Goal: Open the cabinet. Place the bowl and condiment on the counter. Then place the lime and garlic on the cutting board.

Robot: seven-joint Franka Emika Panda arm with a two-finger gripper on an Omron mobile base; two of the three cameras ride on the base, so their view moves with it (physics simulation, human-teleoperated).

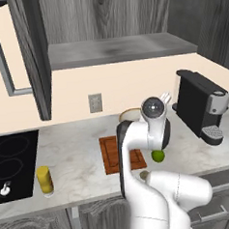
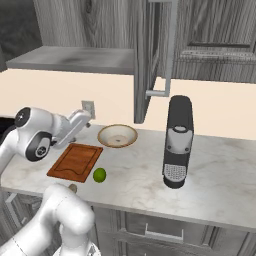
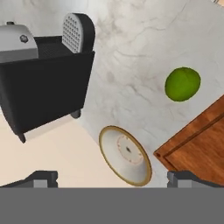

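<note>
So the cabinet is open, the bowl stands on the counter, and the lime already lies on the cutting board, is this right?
Not quite. The lime lies on the counter beside the cutting board, not on it, as the right base view shows. The cabinet is open and the bowl stands on the counter.

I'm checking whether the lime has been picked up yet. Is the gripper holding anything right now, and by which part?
Nothing is held. The gripper is open with nothing between its fingertips, and the lime lies on the counter beside the cutting board.
</note>
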